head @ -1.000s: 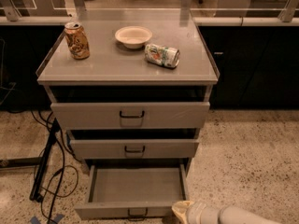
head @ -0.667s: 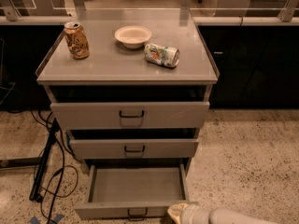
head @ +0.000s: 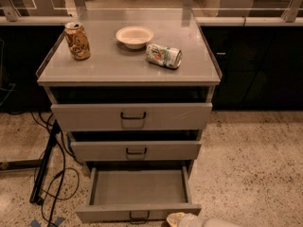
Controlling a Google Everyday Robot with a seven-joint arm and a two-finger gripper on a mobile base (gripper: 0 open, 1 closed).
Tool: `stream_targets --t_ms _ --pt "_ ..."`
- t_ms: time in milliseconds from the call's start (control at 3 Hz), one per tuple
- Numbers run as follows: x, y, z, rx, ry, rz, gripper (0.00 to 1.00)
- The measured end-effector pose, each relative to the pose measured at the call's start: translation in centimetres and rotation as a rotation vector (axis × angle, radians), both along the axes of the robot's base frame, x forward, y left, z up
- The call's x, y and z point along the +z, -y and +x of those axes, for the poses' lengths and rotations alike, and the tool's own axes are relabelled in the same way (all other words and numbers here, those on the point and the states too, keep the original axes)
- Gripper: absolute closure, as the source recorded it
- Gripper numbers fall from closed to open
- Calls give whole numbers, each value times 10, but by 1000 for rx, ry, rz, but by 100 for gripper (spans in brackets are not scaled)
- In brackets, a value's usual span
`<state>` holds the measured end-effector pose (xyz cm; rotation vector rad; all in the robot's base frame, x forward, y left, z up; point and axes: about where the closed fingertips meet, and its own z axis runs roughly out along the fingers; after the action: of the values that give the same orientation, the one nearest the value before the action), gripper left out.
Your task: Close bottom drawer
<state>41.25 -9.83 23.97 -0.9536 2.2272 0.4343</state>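
The bottom drawer of the grey cabinet is pulled far out and its tray is empty. Its low front panel carries a small dark wire handle at the frame's bottom edge. The middle drawer and the tall top drawer above it stand shut or nearly shut. My gripper shows only as a pale tip at the bottom edge, just below the right end of the bottom drawer's front panel, with the white arm trailing right.
On the cabinet top stand an upright brown can, a white bowl and a green-white can lying on its side. Black cables and a stand leg lie on the speckled floor to the left.
My gripper has moved left along the bottom edge, closer to the bottom drawer's front panel. The drawer stays pulled out.
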Motion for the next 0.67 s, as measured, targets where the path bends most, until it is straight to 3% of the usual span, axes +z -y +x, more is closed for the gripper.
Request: stream_targets --t_ms 333,667 --pt "-32 -7 4 6 3 -14 100" --pt "-52 -14 13 3 15 -26 81"
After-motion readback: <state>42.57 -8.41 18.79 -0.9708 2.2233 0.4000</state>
